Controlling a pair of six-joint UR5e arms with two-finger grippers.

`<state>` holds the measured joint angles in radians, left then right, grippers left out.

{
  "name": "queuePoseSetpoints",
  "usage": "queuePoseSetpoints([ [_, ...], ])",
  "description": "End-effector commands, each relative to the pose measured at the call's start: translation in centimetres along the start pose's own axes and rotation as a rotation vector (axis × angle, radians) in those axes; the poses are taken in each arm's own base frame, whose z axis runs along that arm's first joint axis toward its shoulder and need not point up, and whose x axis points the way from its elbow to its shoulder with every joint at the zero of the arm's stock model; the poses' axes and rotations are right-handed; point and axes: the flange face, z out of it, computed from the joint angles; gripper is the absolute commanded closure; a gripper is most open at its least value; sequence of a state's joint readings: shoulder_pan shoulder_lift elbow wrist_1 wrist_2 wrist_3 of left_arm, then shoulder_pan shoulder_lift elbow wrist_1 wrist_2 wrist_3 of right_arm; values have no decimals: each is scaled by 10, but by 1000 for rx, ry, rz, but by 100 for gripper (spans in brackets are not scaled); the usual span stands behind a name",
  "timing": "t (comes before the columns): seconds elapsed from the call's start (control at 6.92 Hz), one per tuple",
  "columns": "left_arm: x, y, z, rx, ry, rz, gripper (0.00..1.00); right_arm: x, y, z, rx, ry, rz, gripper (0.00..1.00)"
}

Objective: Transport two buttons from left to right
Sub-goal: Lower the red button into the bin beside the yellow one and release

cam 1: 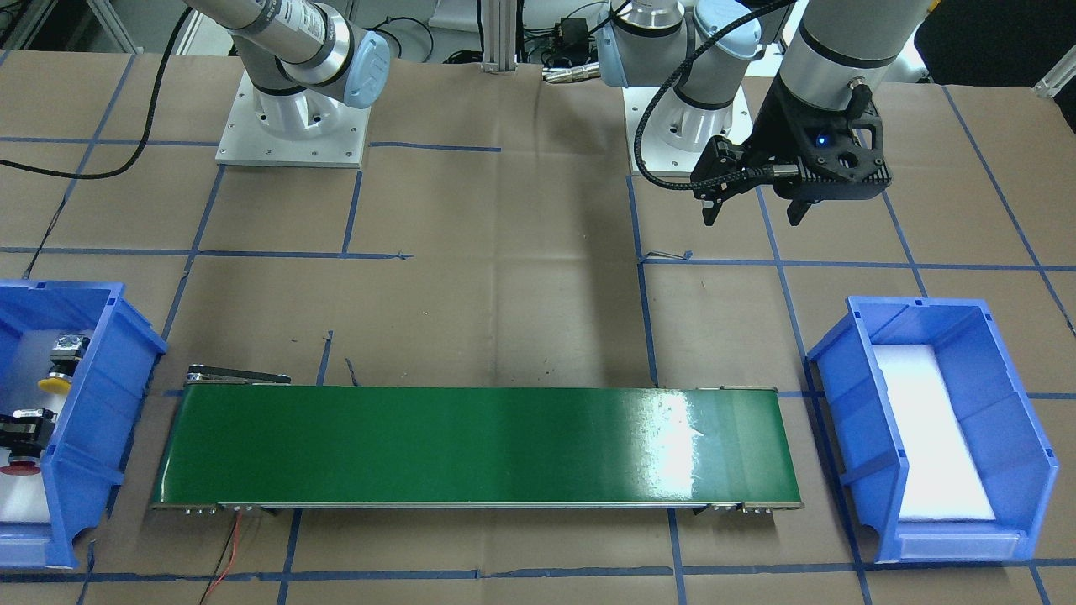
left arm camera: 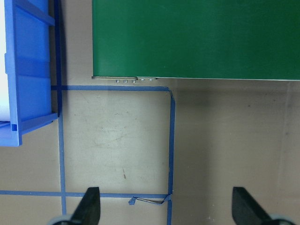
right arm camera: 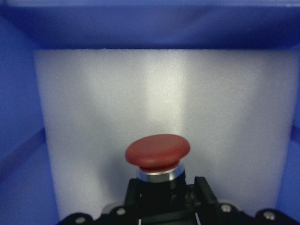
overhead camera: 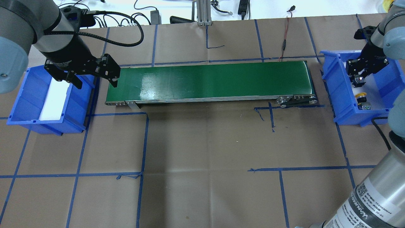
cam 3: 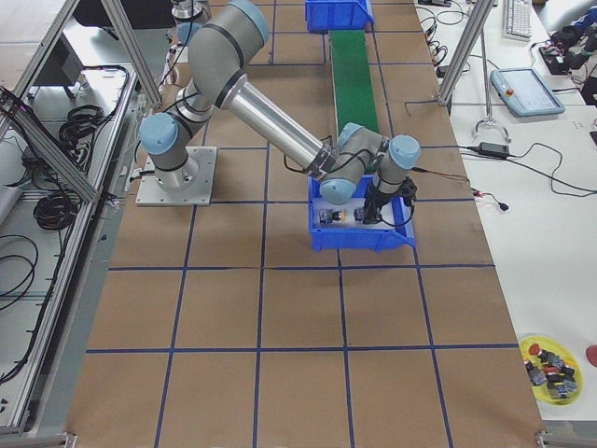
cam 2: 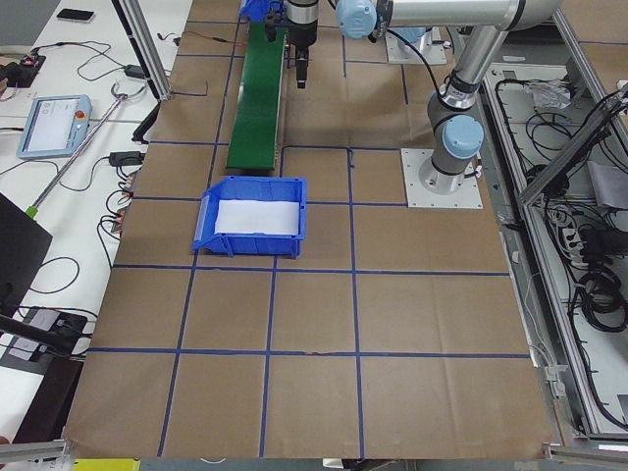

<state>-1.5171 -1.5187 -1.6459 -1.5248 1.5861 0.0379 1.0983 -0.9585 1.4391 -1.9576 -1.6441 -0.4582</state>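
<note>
The red-capped button [right arm camera: 157,151] sits between my right gripper's [right arm camera: 164,187] fingers, which are opening around its black body over the white foam of the blue bin [overhead camera: 338,91]. In the front-facing view the red button [cam 1: 18,466] is at that bin's [cam 1: 126,353] near end. The yellow-capped button [cam 1: 55,382] [overhead camera: 360,95] lies loose on the foam beside it. My left gripper [cam 1: 752,214] [overhead camera: 95,84] hangs open and empty above the table, on my bases' side of the other blue bin and the belt. Its fingertips [left arm camera: 91,206] frame bare paper.
A green conveyor belt [cam 1: 471,445] [overhead camera: 205,79] runs between the two bins. The second blue bin [cam 1: 849,395] [overhead camera: 25,95] holds only a white foam pad. Brown paper with blue tape lines covers the table. Cables lie along the far edge.
</note>
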Motion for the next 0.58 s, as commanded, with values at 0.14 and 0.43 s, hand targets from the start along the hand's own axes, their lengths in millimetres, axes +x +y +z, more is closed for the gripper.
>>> queuePoseSetpoints([
  [0.14, 0, 0, 0, 0, 0, -1, 0, 0, -2, -8, 11, 13, -8, 2],
  [0.43, 0, 0, 1, -2, 0, -1, 0, -4, 4, -67, 77, 59, -3, 1],
])
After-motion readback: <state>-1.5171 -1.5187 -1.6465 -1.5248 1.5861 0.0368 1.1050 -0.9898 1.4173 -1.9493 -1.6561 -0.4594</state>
